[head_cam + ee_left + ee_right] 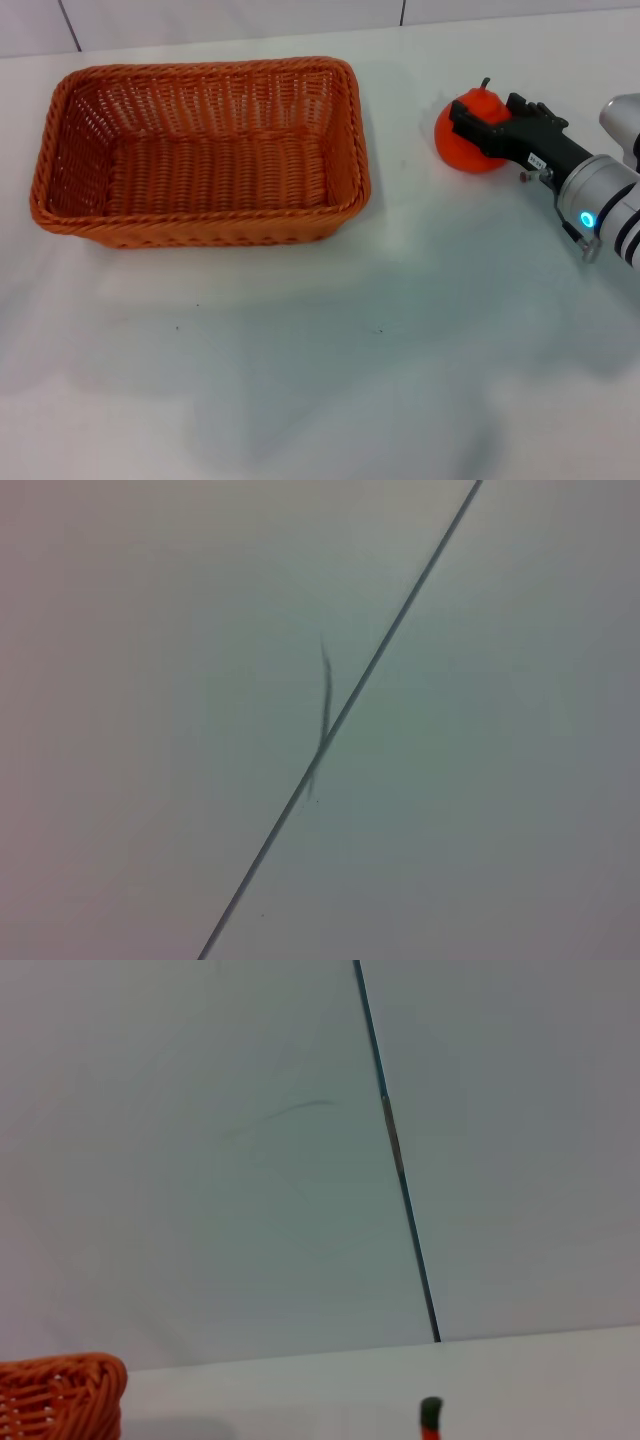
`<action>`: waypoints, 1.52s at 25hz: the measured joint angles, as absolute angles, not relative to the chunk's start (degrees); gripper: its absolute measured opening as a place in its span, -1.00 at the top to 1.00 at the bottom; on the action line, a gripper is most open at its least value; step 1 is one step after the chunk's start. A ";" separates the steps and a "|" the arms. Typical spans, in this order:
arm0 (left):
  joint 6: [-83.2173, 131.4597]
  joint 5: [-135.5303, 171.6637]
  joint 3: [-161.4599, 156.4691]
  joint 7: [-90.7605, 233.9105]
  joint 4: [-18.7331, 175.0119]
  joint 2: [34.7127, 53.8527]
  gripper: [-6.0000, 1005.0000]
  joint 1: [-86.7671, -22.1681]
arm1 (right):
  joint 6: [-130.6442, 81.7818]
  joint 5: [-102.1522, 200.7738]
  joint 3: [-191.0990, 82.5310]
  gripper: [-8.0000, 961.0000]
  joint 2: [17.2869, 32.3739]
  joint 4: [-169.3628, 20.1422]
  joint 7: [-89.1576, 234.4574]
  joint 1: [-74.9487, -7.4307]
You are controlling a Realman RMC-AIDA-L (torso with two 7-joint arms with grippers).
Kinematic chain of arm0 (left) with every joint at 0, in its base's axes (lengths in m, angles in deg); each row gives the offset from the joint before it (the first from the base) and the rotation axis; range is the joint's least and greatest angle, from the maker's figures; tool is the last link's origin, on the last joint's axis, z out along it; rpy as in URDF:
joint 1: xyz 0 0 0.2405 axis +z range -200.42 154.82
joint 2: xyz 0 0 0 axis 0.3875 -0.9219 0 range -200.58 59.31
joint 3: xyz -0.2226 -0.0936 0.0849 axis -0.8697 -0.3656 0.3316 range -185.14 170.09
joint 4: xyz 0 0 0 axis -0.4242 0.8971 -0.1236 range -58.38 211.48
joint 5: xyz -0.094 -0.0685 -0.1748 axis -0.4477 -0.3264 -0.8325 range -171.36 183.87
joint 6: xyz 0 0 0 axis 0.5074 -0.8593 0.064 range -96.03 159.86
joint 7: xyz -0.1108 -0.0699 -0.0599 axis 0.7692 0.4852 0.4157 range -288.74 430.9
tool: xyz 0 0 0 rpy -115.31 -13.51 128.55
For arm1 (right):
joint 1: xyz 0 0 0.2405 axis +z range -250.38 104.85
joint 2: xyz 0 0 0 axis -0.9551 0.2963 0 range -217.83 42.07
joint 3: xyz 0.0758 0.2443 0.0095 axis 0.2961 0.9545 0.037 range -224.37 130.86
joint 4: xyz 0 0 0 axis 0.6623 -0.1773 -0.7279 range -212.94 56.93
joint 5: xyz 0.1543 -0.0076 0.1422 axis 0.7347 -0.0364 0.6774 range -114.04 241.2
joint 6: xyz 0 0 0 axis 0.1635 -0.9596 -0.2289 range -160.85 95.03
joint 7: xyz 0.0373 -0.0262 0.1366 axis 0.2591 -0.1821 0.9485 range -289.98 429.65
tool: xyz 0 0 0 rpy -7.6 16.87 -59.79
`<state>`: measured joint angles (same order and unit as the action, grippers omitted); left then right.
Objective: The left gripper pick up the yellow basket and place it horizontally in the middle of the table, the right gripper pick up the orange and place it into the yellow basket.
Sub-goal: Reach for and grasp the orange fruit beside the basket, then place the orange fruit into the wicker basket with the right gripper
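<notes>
The basket, orange-brown wicker, lies lengthwise and empty on the white table, left of centre. One corner of it shows in the right wrist view. The orange rests on the table to the right of the basket. My right gripper reaches in from the right, and its black fingers are open over the top of the orange. The stem of the orange shows in the right wrist view. The left gripper is out of view; its wrist view shows only a pale wall with a dark seam.
A pale wall with dark seams runs behind the table's far edge. Bare tabletop lies between the basket and the orange and across the whole front.
</notes>
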<state>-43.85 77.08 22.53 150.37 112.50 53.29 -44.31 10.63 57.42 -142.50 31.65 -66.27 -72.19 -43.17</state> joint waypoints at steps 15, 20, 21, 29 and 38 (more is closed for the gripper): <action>-44.77 76.84 22.53 150.35 111.90 53.29 -0.46 -44.43 | 11.42 57.29 -142.43 -0.33 31.74 -66.23 -72.73 -44.00; -45.13 76.79 22.53 150.35 111.87 53.29 -0.46 -44.13 | 12.22 57.25 -142.36 0.14 31.74 -66.33 -72.75 -44.30; -45.18 76.78 22.53 150.35 111.86 53.29 -0.46 -44.11 | 12.50 57.24 -142.29 0.16 31.74 -66.32 -72.75 -44.44; -45.38 76.80 22.53 150.35 111.09 53.24 -0.46 -43.92 | 18.13 57.57 -141.62 0.27 31.84 -66.12 -72.81 -45.19; -45.39 76.86 22.30 150.35 111.08 53.11 -0.45 -43.34 | 25.88 57.36 -141.49 0.39 31.75 -59.68 -71.60 -45.50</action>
